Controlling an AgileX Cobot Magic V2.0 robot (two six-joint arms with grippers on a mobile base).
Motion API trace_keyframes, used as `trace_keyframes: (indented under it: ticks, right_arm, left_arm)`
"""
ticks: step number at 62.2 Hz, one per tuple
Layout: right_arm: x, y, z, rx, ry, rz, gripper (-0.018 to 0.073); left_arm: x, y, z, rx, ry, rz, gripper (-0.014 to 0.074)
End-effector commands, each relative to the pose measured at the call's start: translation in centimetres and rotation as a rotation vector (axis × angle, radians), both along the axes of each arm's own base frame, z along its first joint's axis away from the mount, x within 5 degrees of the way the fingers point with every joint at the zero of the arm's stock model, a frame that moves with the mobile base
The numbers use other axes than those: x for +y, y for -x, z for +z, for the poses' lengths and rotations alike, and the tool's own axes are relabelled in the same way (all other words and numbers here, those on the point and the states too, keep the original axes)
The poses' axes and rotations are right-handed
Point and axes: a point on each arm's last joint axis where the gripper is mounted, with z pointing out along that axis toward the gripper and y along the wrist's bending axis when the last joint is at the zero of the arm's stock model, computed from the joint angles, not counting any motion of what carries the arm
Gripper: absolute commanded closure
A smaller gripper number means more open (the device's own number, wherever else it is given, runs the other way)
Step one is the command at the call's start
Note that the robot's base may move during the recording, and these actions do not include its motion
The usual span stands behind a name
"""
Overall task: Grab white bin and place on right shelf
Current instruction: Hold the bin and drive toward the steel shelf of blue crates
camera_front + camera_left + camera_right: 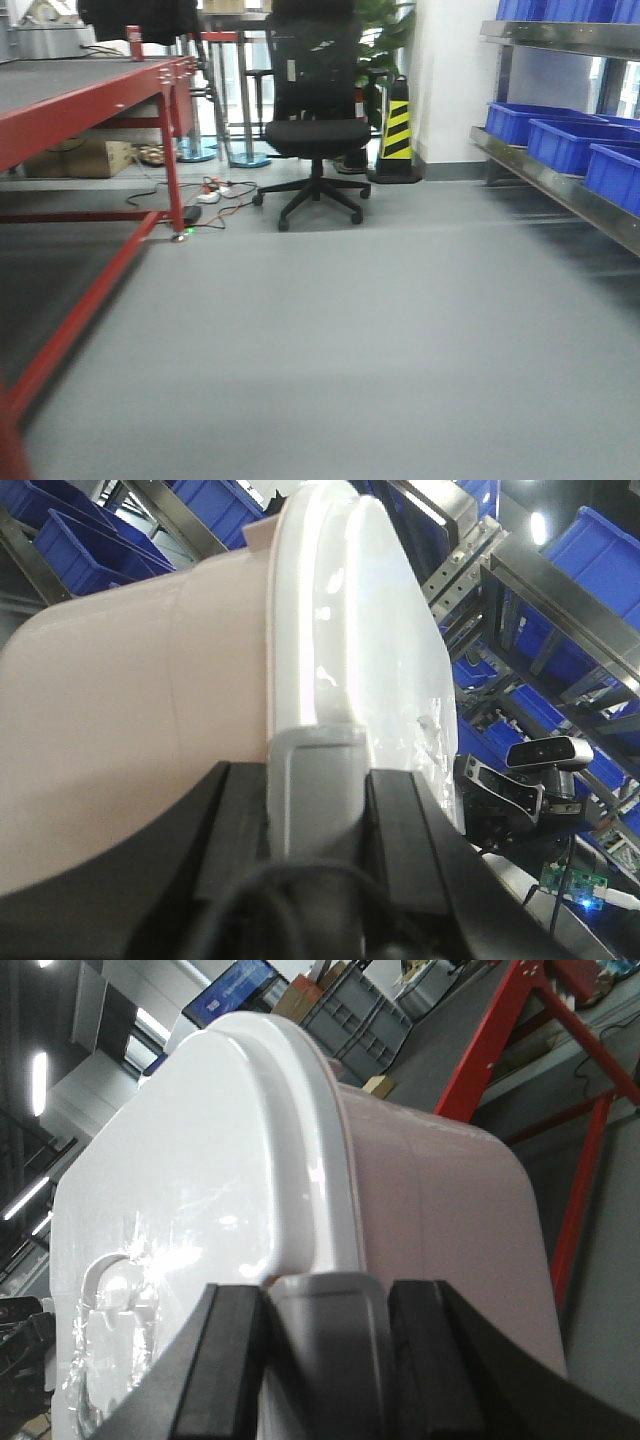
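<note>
Between the arms, the white bin (150,680) is held: left gripper (320,785) and right gripper (325,1305) each pinch a grey lid clip (315,745); placing on the right shelf (556,187) remains.

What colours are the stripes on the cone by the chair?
Yellow and black; the cone shows best in the front-facing view.

A warehouse-like workshop. Steel racks (560,180) carry blue crates (565,140). A red-framed bench (90,100) and hazard-striped cone (397,125) stand on grey floor (350,340).
</note>
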Motion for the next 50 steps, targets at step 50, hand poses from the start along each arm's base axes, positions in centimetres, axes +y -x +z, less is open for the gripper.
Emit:
trace_keyframes:
  ticks: [50]
  right_arm:
    - [2.55,3.08,3.16,-0.139,-0.048,0.229,0.0506]
  left_arm:
    - [-2.81,5.33,2.41,-0.085,0.036,-0.406,0.0713]
